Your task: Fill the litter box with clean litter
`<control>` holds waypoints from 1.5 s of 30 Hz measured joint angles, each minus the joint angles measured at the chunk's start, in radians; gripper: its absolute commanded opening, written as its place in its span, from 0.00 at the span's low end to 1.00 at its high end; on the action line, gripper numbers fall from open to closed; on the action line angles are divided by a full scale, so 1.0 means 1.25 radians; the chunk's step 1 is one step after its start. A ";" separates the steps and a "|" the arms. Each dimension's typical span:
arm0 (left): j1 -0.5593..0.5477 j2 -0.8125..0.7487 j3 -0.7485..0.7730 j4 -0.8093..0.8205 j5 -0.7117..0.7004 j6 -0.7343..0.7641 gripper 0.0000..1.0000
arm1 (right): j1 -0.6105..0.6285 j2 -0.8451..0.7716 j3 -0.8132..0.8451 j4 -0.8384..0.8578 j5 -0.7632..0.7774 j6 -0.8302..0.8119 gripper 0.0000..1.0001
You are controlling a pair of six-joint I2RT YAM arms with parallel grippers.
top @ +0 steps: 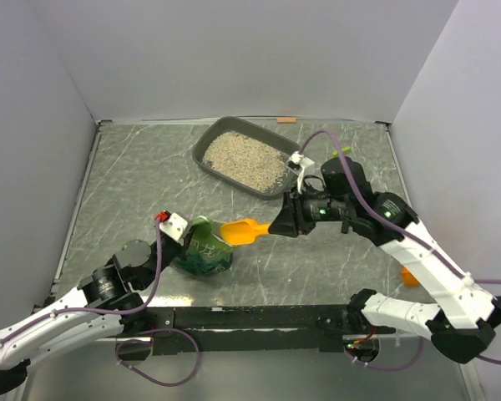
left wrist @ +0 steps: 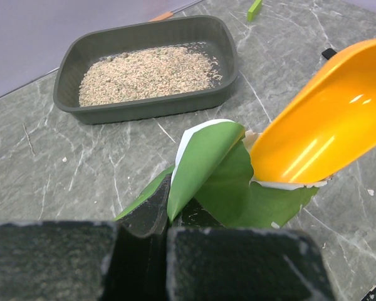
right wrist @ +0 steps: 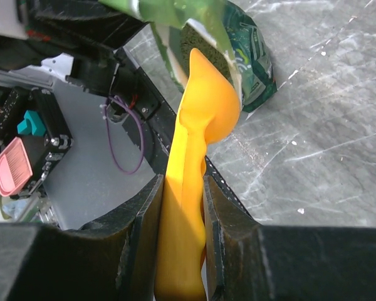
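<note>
The dark-grey litter box [top: 202,145] stands at the back middle, part filled with beige clean litter [top: 246,157]; it also shows in the left wrist view [left wrist: 222,37] with the litter [left wrist: 147,72]. My left gripper [top: 174,230] is shut on the torn edge of the green bag [top: 204,251], also seen in the left wrist view [left wrist: 203,166]. My right gripper [top: 277,225] is shut on the handle of the orange scoop [top: 244,230]. The scoop bowl [right wrist: 207,106] sits at the bag's open mouth [right wrist: 200,37]. The bowl [left wrist: 323,119] looks empty.
A small green piece [top: 343,151] lies right of the litter box. An orange object [top: 409,276] lies behind the right arm. A small tan block [top: 286,119] sits at the back wall. Grey walls close the table on three sides.
</note>
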 measured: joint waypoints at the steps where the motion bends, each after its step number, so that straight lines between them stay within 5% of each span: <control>1: 0.000 -0.002 0.000 -0.002 0.002 0.000 0.01 | 0.002 0.014 0.000 0.007 0.000 0.002 0.00; 28: -0.007 -0.002 0.000 -0.010 0.014 0.000 0.01 | 0.114 0.482 0.174 -0.009 0.023 0.091 0.00; 36: -0.007 -0.002 0.000 -0.018 0.012 0.000 0.01 | 0.125 0.542 0.114 0.141 -0.006 0.176 0.00; 45: -0.007 0.005 -0.001 -0.049 0.010 0.001 0.01 | 0.113 0.510 -0.161 0.558 -0.138 0.334 0.00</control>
